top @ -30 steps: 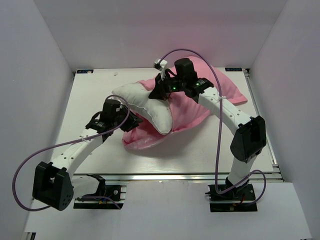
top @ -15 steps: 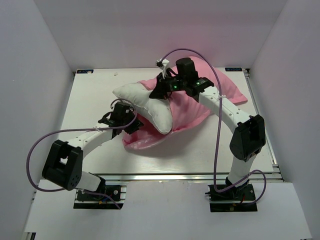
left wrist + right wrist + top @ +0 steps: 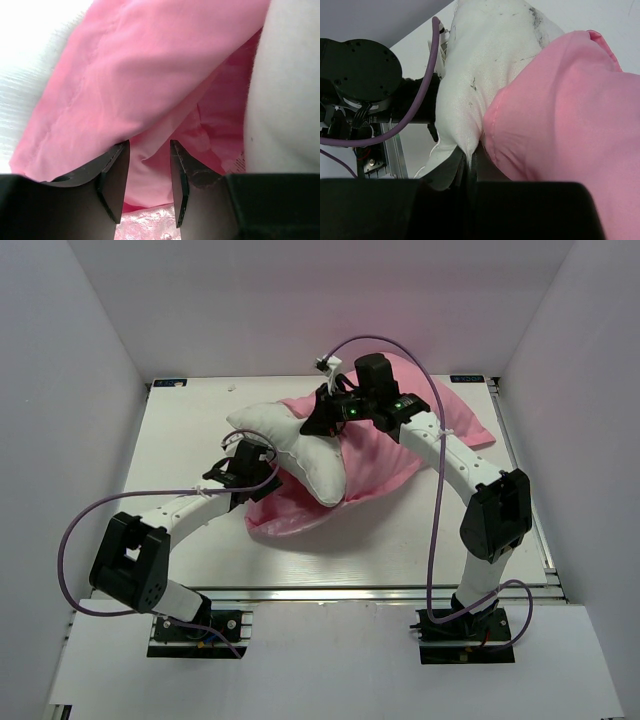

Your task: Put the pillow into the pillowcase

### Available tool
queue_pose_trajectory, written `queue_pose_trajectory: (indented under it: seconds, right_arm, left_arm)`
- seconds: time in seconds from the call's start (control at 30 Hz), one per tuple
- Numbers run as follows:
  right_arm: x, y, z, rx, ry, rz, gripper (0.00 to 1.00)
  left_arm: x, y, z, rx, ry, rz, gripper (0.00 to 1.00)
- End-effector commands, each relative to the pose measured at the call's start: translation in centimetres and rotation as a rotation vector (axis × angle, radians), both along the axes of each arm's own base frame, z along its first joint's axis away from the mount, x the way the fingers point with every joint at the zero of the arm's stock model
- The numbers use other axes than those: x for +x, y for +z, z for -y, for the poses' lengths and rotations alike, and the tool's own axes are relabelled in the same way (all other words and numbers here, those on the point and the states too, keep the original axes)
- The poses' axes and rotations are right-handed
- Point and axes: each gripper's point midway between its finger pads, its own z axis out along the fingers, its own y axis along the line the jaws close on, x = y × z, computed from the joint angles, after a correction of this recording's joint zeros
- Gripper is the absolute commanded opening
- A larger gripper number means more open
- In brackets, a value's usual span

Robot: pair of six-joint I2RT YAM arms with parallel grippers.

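One pillow [image 3: 300, 452] is lying on one pillowcase [image 3: 385, 462]. The outstretched right gripper [image 3: 469, 161] is pinching the pillow; the low left gripper [image 3: 149, 148] is standing half-open around the pillowcase.

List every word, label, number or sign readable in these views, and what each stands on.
Legible text: none.
Small blue left sticker, far corner of the flat white table: too small to read.
Small blue right sticker, opposite far corner: too small to read.
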Motion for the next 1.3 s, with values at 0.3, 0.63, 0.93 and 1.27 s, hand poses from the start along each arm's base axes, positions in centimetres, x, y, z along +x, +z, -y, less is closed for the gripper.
queue_pose_trajectory:
  seconds: [0.3, 0.63, 0.93, 1.27]
  right_arm:
    - [0.9, 4.3, 0.3, 0.088, -0.016, 0.085, 0.0]
    - [4.9, 0.2, 2.0, -0.081, -0.202, 0.149, 0.0]
    - [6.8, -6.1, 5.3, -0.33, -0.269, 0.241, 0.0]
    - [4.5, -11.8, 6.5, -0.498, -0.165, 0.318, 0.0]
  left_arm:
    - [1.0, -0.4, 0.6, 0.05, -0.06, 0.019, 0.32]
    - [0.7, 3.7, 0.7, 0.007, -0.066, 0.088, 0.0]
    - [-4.3, 10.0, -3.1, 0.0, 0.006, 0.167, 0.0]
    - [-6.8, 14.1, -6.3, -0.051, 0.139, 0.267, 0.0]
